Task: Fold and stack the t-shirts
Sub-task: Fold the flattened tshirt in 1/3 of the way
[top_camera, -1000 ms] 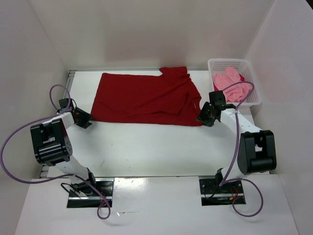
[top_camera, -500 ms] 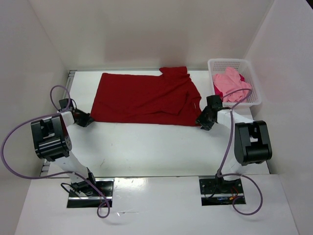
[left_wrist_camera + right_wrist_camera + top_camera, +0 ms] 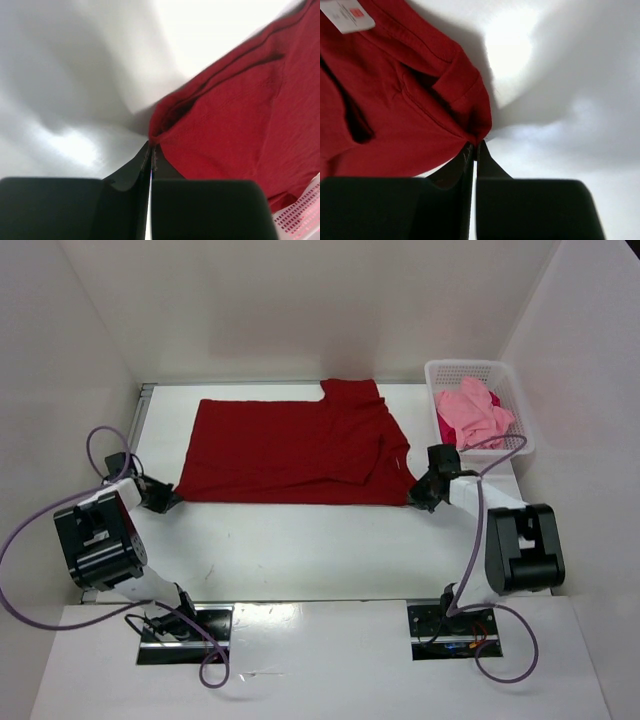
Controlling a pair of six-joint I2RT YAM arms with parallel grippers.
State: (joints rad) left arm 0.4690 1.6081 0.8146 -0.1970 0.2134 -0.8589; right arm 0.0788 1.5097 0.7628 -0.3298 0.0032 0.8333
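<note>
On the white table (image 3: 300, 540), in the overhead view, the dark red t-shirt (image 3: 290, 445) is lying spread flat, its collar end toward the right. The left gripper (image 3: 165, 498) is pinching the shirt's near left corner, and the right gripper (image 3: 418, 495) is pinching its near right corner. Just beyond the shirt's right end, the white mesh basket (image 3: 520, 430) is holding the light pink t-shirt (image 3: 475, 412), with a magenta-crimson t-shirt (image 3: 443, 428) peeking out at its near left side. In the left wrist view, the fingers are pressing together on a bunched fold of red hem. In the right wrist view, the fingers are likewise clamping a hemmed red fold, and a white label (image 3: 352, 15) is showing at upper left.
</note>
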